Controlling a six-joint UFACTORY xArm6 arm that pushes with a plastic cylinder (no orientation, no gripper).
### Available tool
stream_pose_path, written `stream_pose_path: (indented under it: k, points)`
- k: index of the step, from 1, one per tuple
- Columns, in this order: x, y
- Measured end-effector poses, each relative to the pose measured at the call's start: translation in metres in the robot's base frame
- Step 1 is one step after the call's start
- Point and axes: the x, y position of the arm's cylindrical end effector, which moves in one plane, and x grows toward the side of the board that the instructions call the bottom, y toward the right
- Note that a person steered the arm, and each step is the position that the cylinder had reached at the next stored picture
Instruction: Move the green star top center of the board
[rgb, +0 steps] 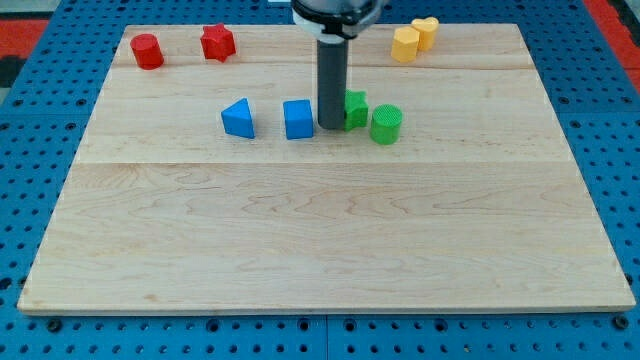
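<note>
My tip (330, 125) sat touching green star (355, 108) on its left, mid-desk (300, 230), beside blue cube (298, 119). No fingers, nothing held. Star prob. light, rigid, slides easily; push from its bottom edge, centred, or it'll spin.

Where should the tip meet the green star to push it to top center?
Contact the green star on its bottom face and push toward the view's top. My tip now sits against its left side, between it and the blue cube. The green cylinder crowds its lower right, so come in carefully, probably from the lower left.
</note>
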Motion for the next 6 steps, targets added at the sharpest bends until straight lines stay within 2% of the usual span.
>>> stream_pose_path:
  k: [1, 3, 4, 6]
  points:
    - [0.005, 0.006]
    - [0.087, 0.025]
    - [0.066, 0.068]
    - [-0.002, 0.024]
